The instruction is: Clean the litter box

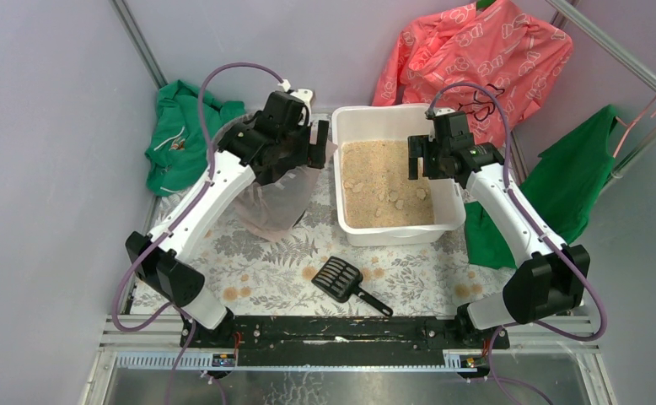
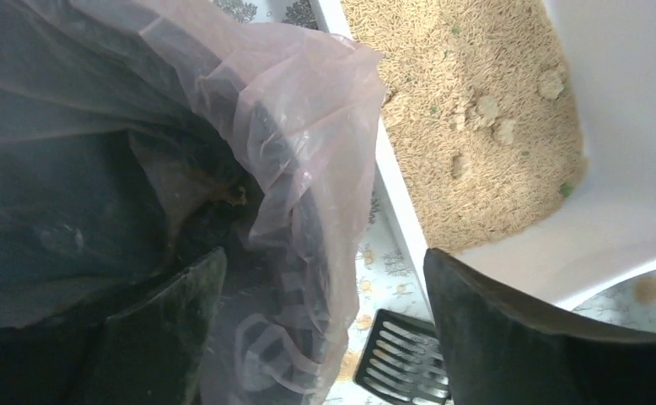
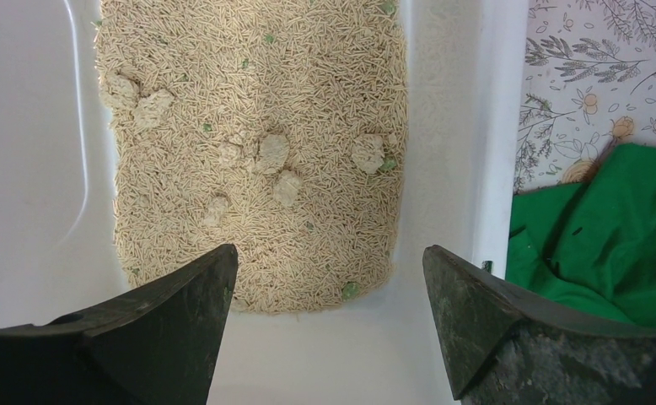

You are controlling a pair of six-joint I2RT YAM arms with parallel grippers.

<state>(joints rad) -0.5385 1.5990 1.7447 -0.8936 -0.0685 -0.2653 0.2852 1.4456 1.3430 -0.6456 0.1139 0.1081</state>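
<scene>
Gaping wide, right hand (image 3: 329, 253) over litter box (image 3: 21, 169), left hand (image 2: 325, 253) likewise over bin (image 2: 303, 236), green flecks (image 3: 352, 289) close-up

The litter box (image 1: 402, 233) is sitting upright and flat just beside the bag-lined bin (image 1: 278, 198), on the bin's right in the top view; it is showing as a white rectangular tub with rounded corners and a thick rim; tan pellet litter (image 3: 308, 67) is covering its floor; pale clumps (image 3: 272, 152) and green flecks are lying scattered on top.
</scene>
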